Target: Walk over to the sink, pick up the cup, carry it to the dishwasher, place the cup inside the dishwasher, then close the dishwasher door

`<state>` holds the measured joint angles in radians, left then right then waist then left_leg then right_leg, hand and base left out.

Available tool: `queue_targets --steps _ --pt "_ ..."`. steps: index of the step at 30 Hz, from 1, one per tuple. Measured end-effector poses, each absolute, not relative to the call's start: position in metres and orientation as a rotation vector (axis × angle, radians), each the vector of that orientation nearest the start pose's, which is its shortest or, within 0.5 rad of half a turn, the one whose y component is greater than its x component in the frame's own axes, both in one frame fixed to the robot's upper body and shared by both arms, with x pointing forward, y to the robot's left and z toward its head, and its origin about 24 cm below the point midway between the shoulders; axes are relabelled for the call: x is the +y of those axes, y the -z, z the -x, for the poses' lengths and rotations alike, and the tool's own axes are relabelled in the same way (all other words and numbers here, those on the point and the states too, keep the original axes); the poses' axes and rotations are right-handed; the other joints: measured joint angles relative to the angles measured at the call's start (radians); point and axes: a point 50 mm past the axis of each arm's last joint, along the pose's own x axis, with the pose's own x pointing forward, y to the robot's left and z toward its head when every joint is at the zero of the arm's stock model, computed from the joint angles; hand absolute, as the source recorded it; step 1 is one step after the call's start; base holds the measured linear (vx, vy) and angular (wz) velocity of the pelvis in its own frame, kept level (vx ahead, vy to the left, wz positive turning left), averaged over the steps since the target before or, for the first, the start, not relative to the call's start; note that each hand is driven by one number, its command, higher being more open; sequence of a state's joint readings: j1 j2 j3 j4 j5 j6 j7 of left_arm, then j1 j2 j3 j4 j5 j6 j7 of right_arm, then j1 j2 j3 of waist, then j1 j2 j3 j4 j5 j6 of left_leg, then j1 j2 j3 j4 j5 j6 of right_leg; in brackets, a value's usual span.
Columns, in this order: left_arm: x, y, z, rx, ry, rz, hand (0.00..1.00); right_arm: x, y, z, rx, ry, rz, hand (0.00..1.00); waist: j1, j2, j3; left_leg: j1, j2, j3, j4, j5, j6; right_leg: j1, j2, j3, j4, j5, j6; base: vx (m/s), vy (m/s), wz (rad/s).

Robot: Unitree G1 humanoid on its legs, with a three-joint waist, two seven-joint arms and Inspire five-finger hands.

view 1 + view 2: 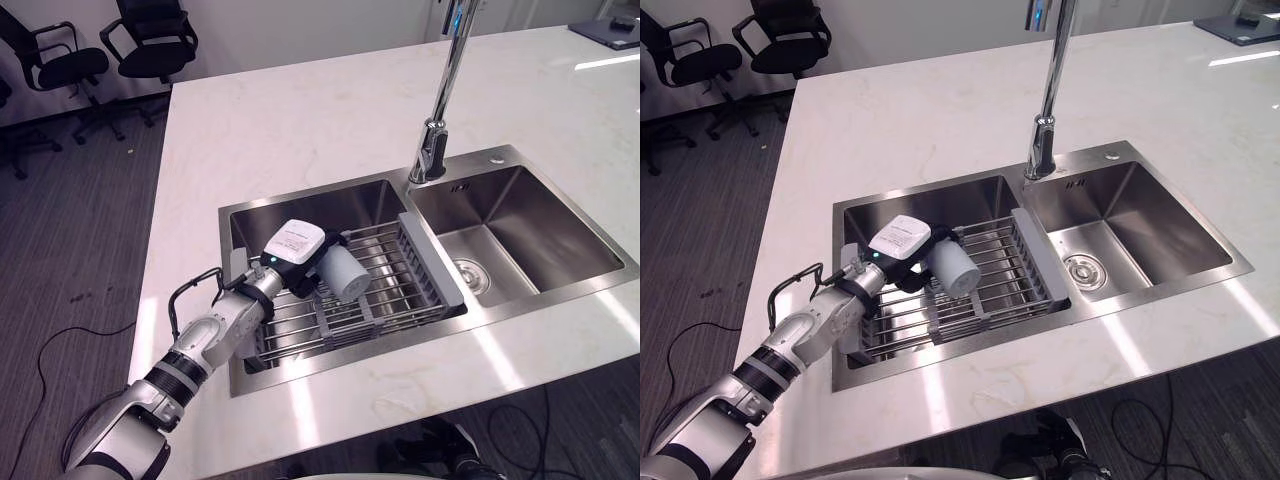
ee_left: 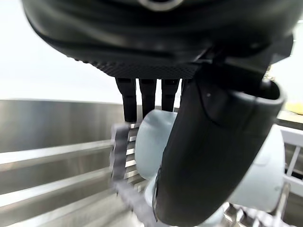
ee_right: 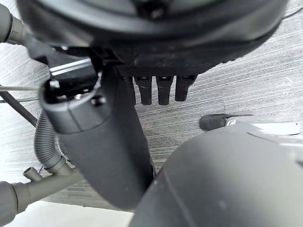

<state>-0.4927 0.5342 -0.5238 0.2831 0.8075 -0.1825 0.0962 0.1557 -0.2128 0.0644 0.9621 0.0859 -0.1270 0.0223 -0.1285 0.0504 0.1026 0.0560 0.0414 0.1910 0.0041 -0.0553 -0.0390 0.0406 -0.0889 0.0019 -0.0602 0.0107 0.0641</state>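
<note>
Reaches into the left basin of sink [image 1: 560,230] with left hand [image 1: 300,272], arm entering from 7 o'clock. Clasps cup [image 1: 345,272] there: thumb [image 2: 208,151] curved across the near side, fingers [image 2: 147,97] running down the far side, cup caught between them.

Has cup tipped on its side over rack [image 1: 405,290], near the rack's middle; cannot tell whether it rests on the bars or sits just clear of them. Sets the long axis from 11 to 5 o'clock, with the round flat end toward 5 and the other end tucked against the palm at 11. Cannot tell which end is the mouth. Looks pale grey-blue and plain.

Stands at a white marbled counter [image 1: 300,110] with the steel double sink let into it. Finds the rack, grey wire with solid end pieces, bridging the left basin from 9 to 3 o'clock. Finds faucet [image 1: 430,150] at 1 o'clock from cup, rising between the two basins, and drain [image 1: 470,272] at 3 o'clock in the right basin.

Sees grey carpet [image 1: 70,230] past the counter's edge at 9 o'clock, and black office chairs [image 1: 150,40] at 10 to 11 o'clock by a pale wall.

Hangs right hand [image 3: 161,61] above that same carpet, fingers straight and loose, holding nothing.
</note>
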Motion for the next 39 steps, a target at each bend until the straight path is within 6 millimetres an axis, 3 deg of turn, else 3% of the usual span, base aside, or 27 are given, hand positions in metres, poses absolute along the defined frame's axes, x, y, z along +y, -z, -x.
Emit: queue_targets --steps 17,22,26,30,39 --pt "0.136 -0.09 -0.317 -0.423 0.398 -1.398 0.3 -0.224 0.146 -0.096 0.964 0.094 0.127 0.9 -0.018 0.004 0.019 0.011 0.0 -0.006 0.005 0.0 0.0 0.017 -0.001 -0.004 0.001 0.002 0.001 0.0 0.0 0.0" --pt "0.14 -0.085 -0.306 -0.382 0.334 -1.259 0.3 -0.225 0.147 -0.093 0.969 0.104 0.124 0.9 -0.001 0.004 0.019 0.013 0.0 -0.013 0.005 0.0 0.0 0.022 -0.001 -0.01 0.001 0.001 0.0 0.0 -0.004 0.03" --pt "0.132 -0.088 -0.291 -0.418 0.275 -1.108 0.3 -0.225 0.148 -0.092 0.976 0.108 0.125 0.9 0.032 0.003 0.019 0.014 0.0 -0.023 0.006 0.001 0.001 0.027 -0.001 -0.021 0.006 -0.002 -0.003 -0.01 -0.014 0.07" --pt "0.124 -0.089 -0.278 -0.436 0.238 -0.969 0.3 -0.225 0.147 -0.092 0.976 0.11 0.125 0.9 0.04 0.002 0.018 0.014 0.0 -0.044 0.006 0.004 0.002 0.034 -0.001 -0.042 0.014 -0.007 -0.01 -0.02 -0.017 0.15" --pt "0.126 -0.083 -0.255 -0.349 0.127 -0.529 0.3 -0.224 0.149 -0.088 0.994 0.145 0.108 0.9 0.078 -0.008 0.014 0.023 0.001 -0.047 0.004 0.014 0.005 0.03 -0.001 -0.038 0.056 -0.025 -0.003 -0.04 -0.008 0.01"
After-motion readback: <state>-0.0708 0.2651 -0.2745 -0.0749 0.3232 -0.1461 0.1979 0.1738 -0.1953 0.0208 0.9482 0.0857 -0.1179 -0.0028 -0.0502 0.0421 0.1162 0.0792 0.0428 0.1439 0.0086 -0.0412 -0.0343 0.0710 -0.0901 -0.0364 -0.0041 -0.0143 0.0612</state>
